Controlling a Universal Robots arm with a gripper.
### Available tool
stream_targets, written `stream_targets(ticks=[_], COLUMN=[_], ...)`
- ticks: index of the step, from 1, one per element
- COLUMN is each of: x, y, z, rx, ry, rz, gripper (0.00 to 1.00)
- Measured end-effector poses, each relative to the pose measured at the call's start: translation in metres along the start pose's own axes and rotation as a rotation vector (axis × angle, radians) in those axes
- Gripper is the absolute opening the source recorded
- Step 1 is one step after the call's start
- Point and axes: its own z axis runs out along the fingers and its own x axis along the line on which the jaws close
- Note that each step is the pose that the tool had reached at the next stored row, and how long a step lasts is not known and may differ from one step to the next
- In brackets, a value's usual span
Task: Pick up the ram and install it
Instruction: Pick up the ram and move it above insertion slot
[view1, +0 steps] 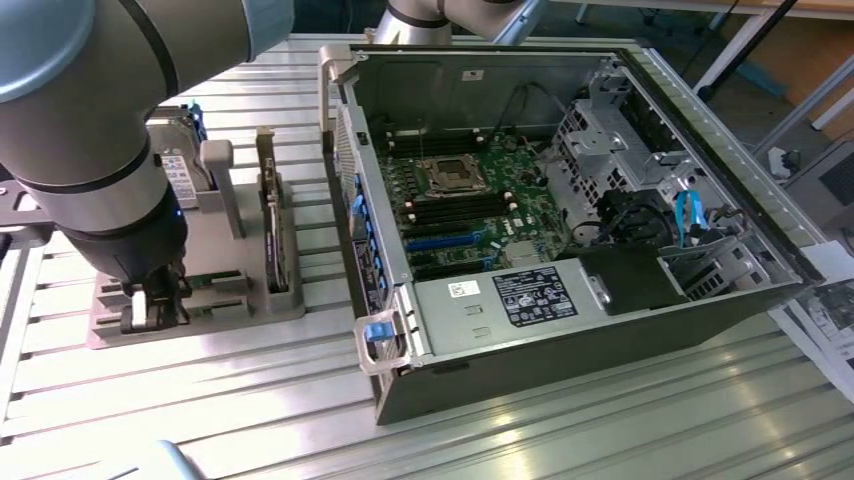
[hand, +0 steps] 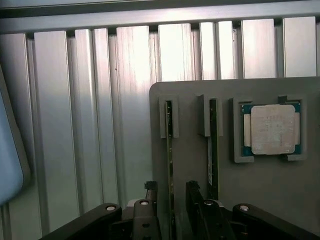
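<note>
We see the ram standing on edge in a slot of the grey holder, a long thin green strip seen edge-on. Our gripper is open, one finger on either side of the ram, and has hold of nothing.

The arm is thick silver-grey tubing with a pale blue joint cap and black seam ring, ending in a black wrist and black gripper with silver screw heads.
</note>
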Motion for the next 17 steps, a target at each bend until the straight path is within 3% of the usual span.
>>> stream_targets(ticks=[5,13,17], x=[-0.0001,-0.0001,-0.0001], y=[0.0002,0.0002,0.0003], z=[0.0075,0.0076,0.0076], rx=[0.0,0.0,0.0], ry=[0.0,-0.0001,0.0], rz=[0.0,0.0,0.0], gripper=[0.36,0.35,0.13])
